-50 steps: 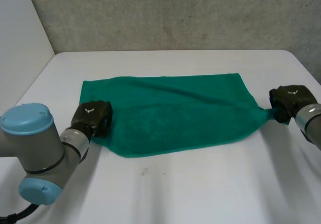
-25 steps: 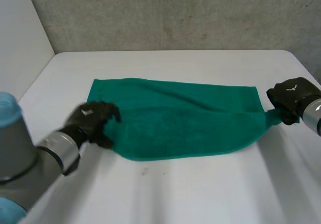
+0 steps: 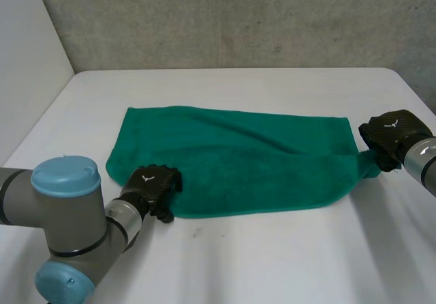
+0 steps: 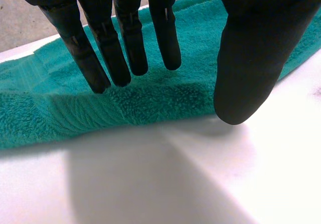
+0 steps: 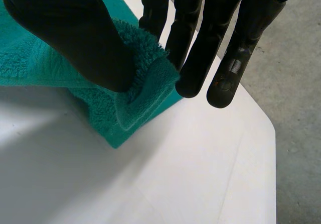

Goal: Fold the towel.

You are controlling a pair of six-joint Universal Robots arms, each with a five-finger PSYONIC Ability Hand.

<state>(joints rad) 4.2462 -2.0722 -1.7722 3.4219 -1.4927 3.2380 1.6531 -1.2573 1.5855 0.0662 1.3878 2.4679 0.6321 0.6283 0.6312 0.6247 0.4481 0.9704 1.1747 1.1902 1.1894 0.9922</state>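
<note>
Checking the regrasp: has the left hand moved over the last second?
Yes. The left hand has come nearer the camera, closer to the small dark mark on the table, and is now at the towel's near edge.

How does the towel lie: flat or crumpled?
The towel lies flat on the table, except one corner bunched in the right hand's pinch.

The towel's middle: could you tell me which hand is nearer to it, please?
Left. The left hand is open over the near edge of the towel, by its left corner; the right hand pinches the stretched-out right corner, farther off.
</note>
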